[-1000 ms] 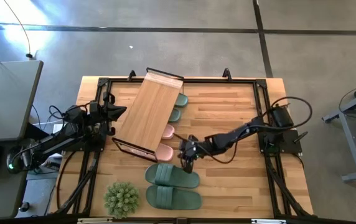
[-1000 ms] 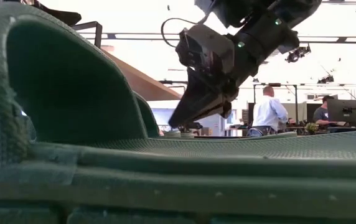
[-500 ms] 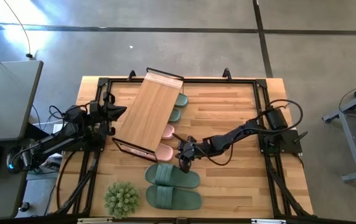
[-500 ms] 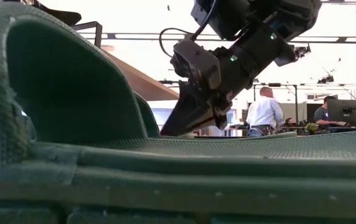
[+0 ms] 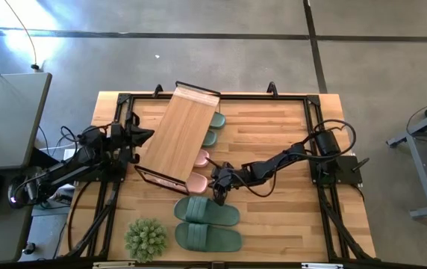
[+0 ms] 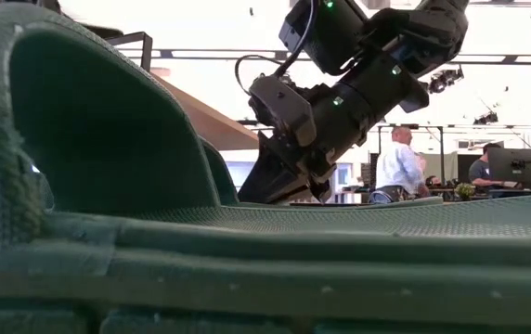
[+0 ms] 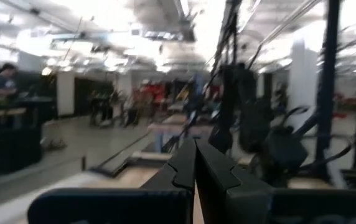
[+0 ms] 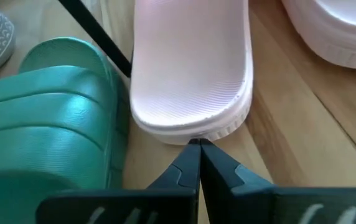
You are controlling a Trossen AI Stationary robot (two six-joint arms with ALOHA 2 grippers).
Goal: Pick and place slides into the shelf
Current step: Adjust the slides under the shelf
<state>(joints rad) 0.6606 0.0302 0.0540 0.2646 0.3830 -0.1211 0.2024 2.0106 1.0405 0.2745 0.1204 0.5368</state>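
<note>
The shelf (image 5: pixel 182 134) stands aslant on the table's left half. A pink slide (image 5: pixel 198 181) lies flat at its near end, toe under the board, with a second pink slide (image 5: pixel 201 158) beyond it. Green slides (image 5: pixel 215 124) lie under the shelf's far end. Another green pair (image 5: pixel 206 211) lies toward the near edge and fills the low view (image 6: pixel 108 186). My right gripper (image 5: pixel 216 191), shut, is low at the first pink slide's heel (image 8: pixel 193 132). My left gripper (image 5: pixel 148 135), shut with nothing between its fingers (image 7: pixel 195 155), waits at the table's left. My right gripper's shut fingertips (image 8: pixel 198 149) meet the rim of the pink slide's heel end (image 8: pixel 193 135), down by its sole. They come slanting down from the table's right side, along the slide's length. The slide lies flat on the table, sole down.
A spiky green plant ball (image 5: pixel 145 239) sits at the near left corner. The closest green slide (image 8: pixel 47 106) lies right beside the pink slide's heel. Bare wood (image 5: pixel 273 127) stretches over the table's right half. People stand in the room beyond the table (image 6: pixel 400 167).
My right gripper, still shut, has sunk toward the table and edged toward the left, closing on the pink slide's heel. No slide has moved.
</note>
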